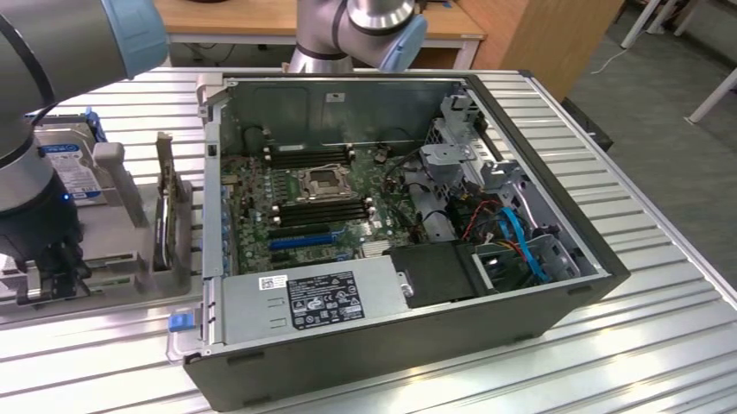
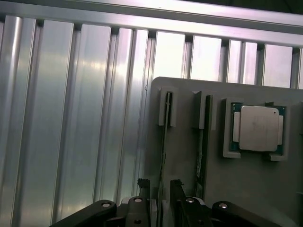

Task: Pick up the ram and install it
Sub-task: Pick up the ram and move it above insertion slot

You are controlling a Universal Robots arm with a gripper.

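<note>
In the wrist view the ram (image 2: 163, 146) is a thin stick seen edge-on, standing in a slot of the grey holder plate (image 2: 182, 156). A second ram stick (image 2: 202, 146) stands in the neighbouring slot. My gripper (image 2: 159, 187) is open, with one fingertip (image 2: 142, 185) on either side of the first stick's line, and holds nothing. I cannot tell how high it stands above the stick. In the exterior view the gripper (image 1: 47, 278) hangs over the holder at the exterior view's left, beside the open computer case (image 1: 553, 302) with its motherboard (image 1: 323, 194).
A square silver CPU (image 2: 258, 128) lies in a pocket of the holder beside the sticks. A hard drive (image 1: 64, 164) and upright boards (image 1: 165, 203) stand between the arm and the case. The ribbed metal table (image 2: 71, 118) runs around the holder.
</note>
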